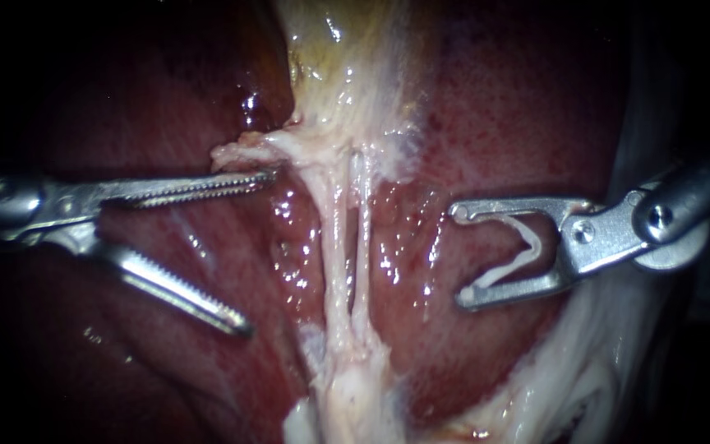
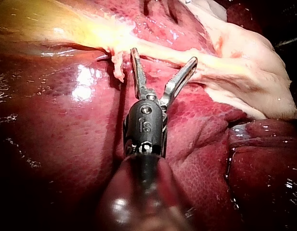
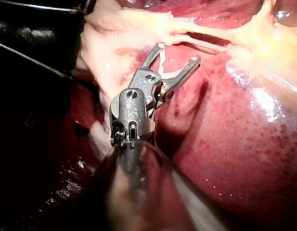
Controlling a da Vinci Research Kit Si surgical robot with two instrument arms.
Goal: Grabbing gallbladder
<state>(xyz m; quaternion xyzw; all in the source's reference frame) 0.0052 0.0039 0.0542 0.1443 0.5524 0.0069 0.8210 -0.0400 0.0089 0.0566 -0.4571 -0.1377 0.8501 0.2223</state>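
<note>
The gallbladder (image 1: pixel 334 49), pale yellow, lies at the upper centre of the frame on the liver (image 1: pixel 527 107); two tubes (image 1: pixel 336 247) run down from it. At the left, your left instrument (image 1: pixel 260 251) has its toothed jaws spread and empty, the upper tip just beside the gallbladder's neck. At the right, your right instrument (image 1: pixel 457 256) grasps a white clip (image 1: pixel 533 245) between parted jaws.

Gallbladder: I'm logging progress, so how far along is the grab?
Done: nothing gripped yet. In hand: the left instrument has open jaws, the upper one beside pale tissue below the gallbladder. Left: closing on it. The right instrument holds a clip, off to the side.
</note>
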